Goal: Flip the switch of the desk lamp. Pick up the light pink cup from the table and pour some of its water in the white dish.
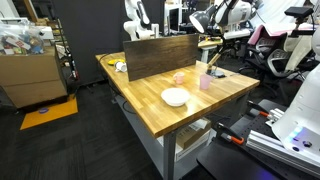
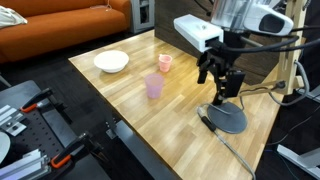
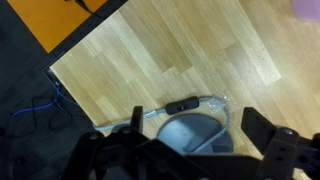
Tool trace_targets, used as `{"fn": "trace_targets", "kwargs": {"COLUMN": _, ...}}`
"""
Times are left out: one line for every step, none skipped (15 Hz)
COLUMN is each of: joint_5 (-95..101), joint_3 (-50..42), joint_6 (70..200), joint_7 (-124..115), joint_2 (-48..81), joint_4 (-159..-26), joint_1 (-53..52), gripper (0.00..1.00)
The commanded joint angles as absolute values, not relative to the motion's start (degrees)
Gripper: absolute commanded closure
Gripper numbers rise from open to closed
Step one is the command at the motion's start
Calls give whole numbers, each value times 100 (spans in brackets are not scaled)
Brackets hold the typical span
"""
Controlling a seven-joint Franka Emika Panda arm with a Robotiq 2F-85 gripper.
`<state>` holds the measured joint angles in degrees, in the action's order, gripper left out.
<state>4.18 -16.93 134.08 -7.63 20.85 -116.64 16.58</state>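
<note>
The desk lamp's dark round base point(image 2: 230, 119) stands at the table's near corner, and its brass arm point(image 1: 210, 46) shows in an exterior view. My gripper point(image 2: 223, 90) hangs open just above the base with nothing between its fingers. In the wrist view the base point(image 3: 190, 135) lies below the gripper point(image 3: 190, 162), and the black inline switch point(image 3: 182, 103) sits on the cord just beyond it. The light pink cup point(image 2: 165, 63) point(image 1: 180, 78) stands upright mid-table. The white dish point(image 2: 111, 62) point(image 1: 174, 97) lies past it near the edge.
A taller pale pink tumbler point(image 2: 154, 87) point(image 1: 205, 82) stands between the cup and the lamp. A dark wooden board point(image 1: 160, 55) stands upright across the table. The lamp cord point(image 2: 212, 130) trails over the table edge. An orange sofa point(image 2: 60, 25) is behind the table.
</note>
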Motion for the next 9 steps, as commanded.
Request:
{"fn": "trace_targets", "kwargs": {"joint_5": 258, "joint_3": -1657, "joint_6": 13377, "joint_7": -659, "joint_2": 2572, "joint_4": -11220, "joint_1": 1772, "gripper": 0}}
{"fn": "trace_targets", "kwargs": {"joint_5": 374, "joint_3": -1708, "joint_6": 13408, "joint_7": -755, "joint_2": 2345, "joint_4": -11470, "joint_1": 1695, "gripper": 0}}
{"fn": "trace_targets", "kwargs": {"joint_5": 370, "joint_3": -1706, "joint_6": 13408, "joint_7": -755, "joint_2": 2472, "joint_4": -11379, "joint_1": 1700, "gripper": 0}}
{"fn": "trace_targets", "kwargs": {"joint_5": 369, "joint_3": -1703, "joint_6": 13409, "joint_7": -756, "joint_2": 2549, "joint_4": -11320, "joint_1": 1701, "gripper": 0}}
{"fn": "trace_targets", "kwargs": {"joint_5": 368, "joint_3": -1702, "joint_6": 13408, "joint_7": -756, "joint_2": 2583, "joint_4": -11278, "joint_1": 1702, "gripper": 0}}
{"fn": "trace_targets", "kwargs": {"joint_5": 368, "joint_3": -1702, "joint_6": 13408, "joint_7": -756, "joint_2": 2586, "joint_4": -11265, "joint_1": 1703, "gripper": 0}}
{"fn": "trace_targets", "kwargs": {"joint_5": 368, "joint_3": -1702, "joint_6": 13408, "joint_7": -756, "joint_2": 2586, "joint_4": -11256, "joint_1": 1703, "gripper": 0}}
{"fn": "trace_targets", "kwargs": {"joint_5": 368, "joint_3": -1702, "joint_6": 13408, "joint_7": -756, "joint_2": 2586, "joint_4": -11254, "joint_1": 1703, "gripper": 0}}
{"fn": "trace_targets", "kwargs": {"joint_5": 368, "joint_3": -1702, "joint_6": 13408, "joint_7": -756, "joint_2": 2586, "joint_4": -11254, "joint_1": 1703, "gripper": 0}}
